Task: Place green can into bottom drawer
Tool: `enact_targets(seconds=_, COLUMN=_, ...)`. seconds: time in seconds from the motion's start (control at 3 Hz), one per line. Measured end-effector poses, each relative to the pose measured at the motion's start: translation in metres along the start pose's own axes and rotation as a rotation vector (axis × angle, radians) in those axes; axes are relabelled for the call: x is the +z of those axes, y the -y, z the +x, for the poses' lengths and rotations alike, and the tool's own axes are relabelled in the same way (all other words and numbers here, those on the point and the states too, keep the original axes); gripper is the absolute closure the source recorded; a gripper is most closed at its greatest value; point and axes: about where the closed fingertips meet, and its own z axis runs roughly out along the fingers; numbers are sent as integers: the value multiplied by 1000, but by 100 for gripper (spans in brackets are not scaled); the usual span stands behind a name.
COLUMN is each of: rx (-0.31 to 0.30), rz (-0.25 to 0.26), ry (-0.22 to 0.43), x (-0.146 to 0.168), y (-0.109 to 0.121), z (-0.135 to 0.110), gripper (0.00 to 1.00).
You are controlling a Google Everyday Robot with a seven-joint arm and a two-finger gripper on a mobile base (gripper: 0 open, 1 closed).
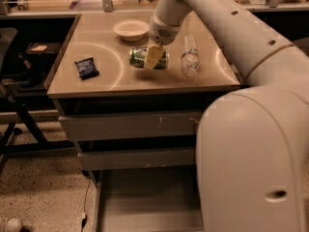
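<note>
**Gripper.** The two-finger gripper [153,58] is over the middle of the tan table top [111,79]. It is closed on the small green-patterned drink can [139,58]. One pale finger [155,57] crosses the front of the can.

**Task object.** The green can lies on its side in the grip. A shadow beneath it suggests it is just clear of the surface, though contact cannot be ruled out. It sits between the white round bowl [131,29] and the clear plastic bottle [190,57]. The dark blue snack packet [87,67] is well apart from it.

**Destination.** The bottom grey metal drawer [145,199] is pulled open, and its visible floor is bare. The two grey drawers above it [130,125] are closed.

**Progress.** I judge the grasp done. What is left is to carry the can off the table, lower it and release it into the drawer.
</note>
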Motion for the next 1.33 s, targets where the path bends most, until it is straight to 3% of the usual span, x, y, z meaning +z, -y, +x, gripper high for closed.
enact_targets(seconds=0.67, rx=36, rz=-93, ry=30, x=-17, y=-79, z=13, gripper=100)
enact_targets(seconds=1.33, rx=24, rz=-96, ry=18, x=-18, y=-84, z=13, gripper=100)
